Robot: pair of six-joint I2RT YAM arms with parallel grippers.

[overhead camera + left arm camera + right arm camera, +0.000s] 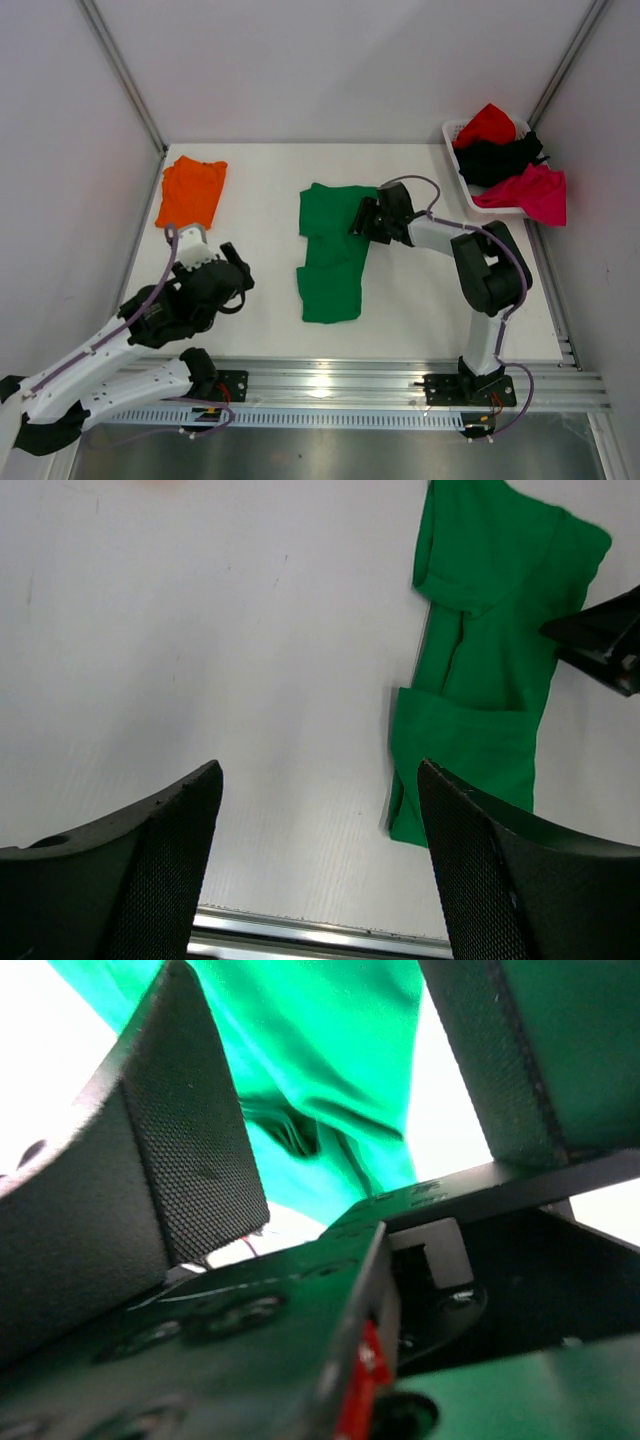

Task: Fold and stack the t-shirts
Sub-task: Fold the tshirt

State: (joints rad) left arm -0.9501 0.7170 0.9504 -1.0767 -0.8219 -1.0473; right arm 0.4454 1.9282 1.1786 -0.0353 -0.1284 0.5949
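A bright green t-shirt (333, 255) lies partly folded at the middle of the white table, long side running front to back; the left wrist view also shows this green t-shirt (490, 660). An orange t-shirt (190, 190) lies folded at the back left. My right gripper (360, 218) is low at the green shirt's right edge. In the right wrist view its fingers (190, 1150) stand apart, with bunched green cloth (320, 1060) loose between them. My left gripper (235, 280) hovers open over bare table left of the green shirt, nothing between its fingers (150, 850).
A white basket (452, 130) at the back right holds a red t-shirt (487, 122), a black one (500, 155) and a magenta one (535, 192) that hangs over its rim. A metal rail (400, 385) runs along the table's near edge. White walls enclose three sides.
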